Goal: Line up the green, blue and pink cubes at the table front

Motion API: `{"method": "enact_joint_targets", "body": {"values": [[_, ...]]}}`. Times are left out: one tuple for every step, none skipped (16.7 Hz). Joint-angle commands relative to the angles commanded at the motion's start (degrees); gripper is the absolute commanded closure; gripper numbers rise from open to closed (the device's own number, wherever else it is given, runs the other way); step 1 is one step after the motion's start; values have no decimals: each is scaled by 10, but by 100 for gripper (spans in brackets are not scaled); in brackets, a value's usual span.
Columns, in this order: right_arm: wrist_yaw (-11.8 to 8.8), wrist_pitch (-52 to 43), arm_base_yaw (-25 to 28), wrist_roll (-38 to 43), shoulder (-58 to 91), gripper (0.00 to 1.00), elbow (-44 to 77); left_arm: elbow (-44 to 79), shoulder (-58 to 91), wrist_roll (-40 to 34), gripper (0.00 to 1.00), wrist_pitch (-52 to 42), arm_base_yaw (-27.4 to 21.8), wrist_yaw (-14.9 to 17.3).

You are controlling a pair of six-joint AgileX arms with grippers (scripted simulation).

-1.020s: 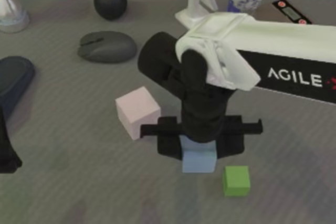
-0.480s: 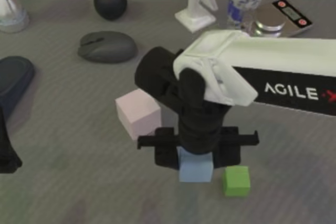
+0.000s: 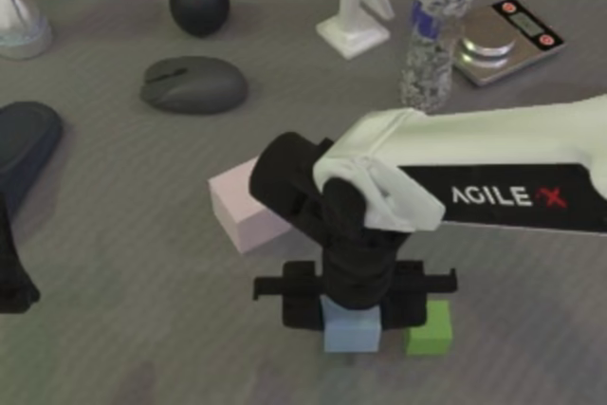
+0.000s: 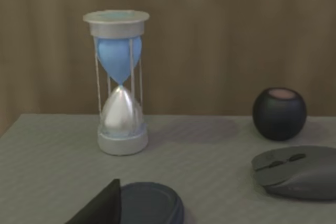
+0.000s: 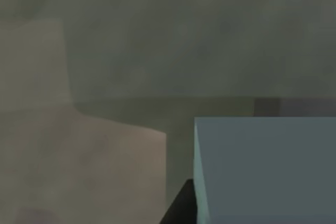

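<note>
Blue cube [image 3: 352,334] sits near the front edge of the tabletop [image 3: 133,263], under the right gripper [image 3: 353,315], whose black body covers the cube's rear half. Whether the fingers press its sides or stand slightly off cannot be told from above; in the right wrist view the cube [image 5: 265,169] fills the lower part of the picture with one dark finger [image 5: 178,208] right against its side.

Measured from the blue cube: the green cube [image 3: 429,329] stands just beside it on the right, with only a narrow gap showing, both in roughly the same row. The pink cube [image 3: 242,211] lies behind it and to the left, apart from it and partly hidden under the right arm [image 3: 493,177].

Farther behind the blue cube, toward the tabletop's rear, are a dark grey computer mouse [image 3: 194,84], a black round speaker [image 3: 199,2], a white stand [image 3: 356,2], a water bottle [image 3: 432,30] and a kitchen scale [image 3: 503,35].

Far left of the blue cube, the left arm [image 3: 11,277] is parked at the tabletop's edge; its wrist view shows an hourglass [image 4: 117,80] with blue sand.
</note>
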Motion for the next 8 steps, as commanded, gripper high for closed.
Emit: {"method": "enact_joint_targets", "body": {"values": [[0,0,0,0,0,100,0,0,0,0,0,0,0,0],[0,0,0,0,0,100,0,0,0,0,0,0,0,0],[0,0,0,0,0,92,0,0,0,0,0,0,0,0],[0,0,0,0,0,85,0,0,0,0,0,0,0,0],[0,0,0,0,0,77,0,0,0,0,0,0,0,0],[0,0,0,0,0,70,0,0,0,0,0,0,0,0],[0,0,0,0,0,62,0,0,0,0,0,0,0,0],[0,0,0,0,0,55,0,0,0,0,0,0,0,0]]}}
